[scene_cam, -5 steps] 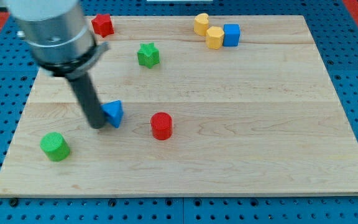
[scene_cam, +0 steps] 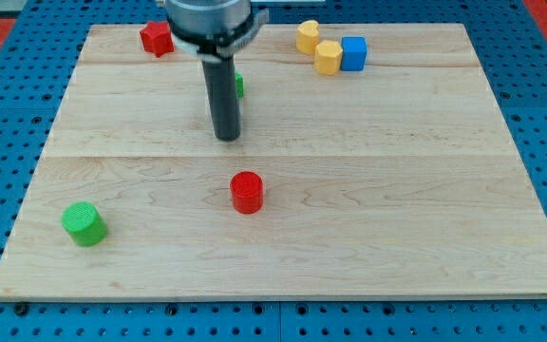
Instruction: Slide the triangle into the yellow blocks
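My tip (scene_cam: 226,137) rests on the wooden board (scene_cam: 397,190) a little left of its middle, above the red cylinder (scene_cam: 247,192). The blue triangle does not show anywhere; the rod may hide it. Two yellow blocks (scene_cam: 308,36) (scene_cam: 328,57) sit touching at the view's top, right of centre, far up and right of my tip. Only a sliver of the green star (scene_cam: 240,85) shows, just behind the rod's right side.
A blue cube (scene_cam: 353,53) touches the right side of the lower yellow block. A red star (scene_cam: 157,38) lies at the top left. A green cylinder (scene_cam: 84,224) sits at the bottom left.
The rod has moved right and up the view, from beside the blue triangle at the left to near the green star. The blue triangle no longer shows.
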Controlling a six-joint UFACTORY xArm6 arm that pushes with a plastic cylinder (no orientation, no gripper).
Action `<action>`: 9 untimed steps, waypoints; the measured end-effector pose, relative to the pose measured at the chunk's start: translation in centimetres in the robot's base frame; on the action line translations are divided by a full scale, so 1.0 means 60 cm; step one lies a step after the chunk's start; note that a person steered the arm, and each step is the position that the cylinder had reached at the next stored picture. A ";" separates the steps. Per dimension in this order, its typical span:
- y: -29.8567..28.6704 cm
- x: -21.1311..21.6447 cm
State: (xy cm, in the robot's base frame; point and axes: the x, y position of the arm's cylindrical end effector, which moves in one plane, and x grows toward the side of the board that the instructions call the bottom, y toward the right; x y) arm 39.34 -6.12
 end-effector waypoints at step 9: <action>0.214 -0.153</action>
State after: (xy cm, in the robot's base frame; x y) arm 30.16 6.72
